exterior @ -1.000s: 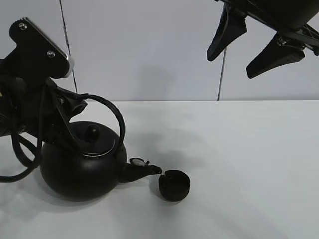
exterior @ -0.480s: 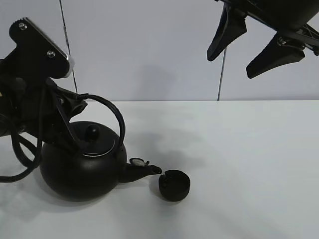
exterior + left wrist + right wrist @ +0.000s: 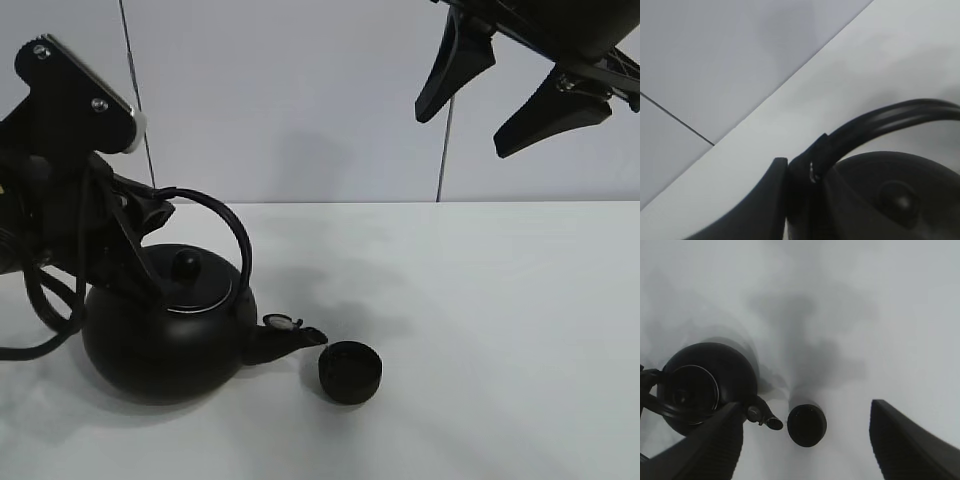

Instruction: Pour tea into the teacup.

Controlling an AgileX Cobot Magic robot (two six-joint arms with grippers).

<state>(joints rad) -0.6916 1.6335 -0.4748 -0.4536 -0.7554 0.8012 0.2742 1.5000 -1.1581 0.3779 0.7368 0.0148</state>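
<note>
Teacup upright on the counter. Left end effector clamped on the arched handle of the kettle; round body below, spout aimed at the teacup, tip just beside its rim, not touching. Right end effector high above the counter, jaws spread wide, holding nothing.

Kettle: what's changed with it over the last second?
The kettle tipped back slightly. Its spout rose and drew away from the teacup rim, and the left hand, shut on the kettle's handle, shifted up a little. The teacup stayed put, and the right hand stayed open, raised above the table.
</note>
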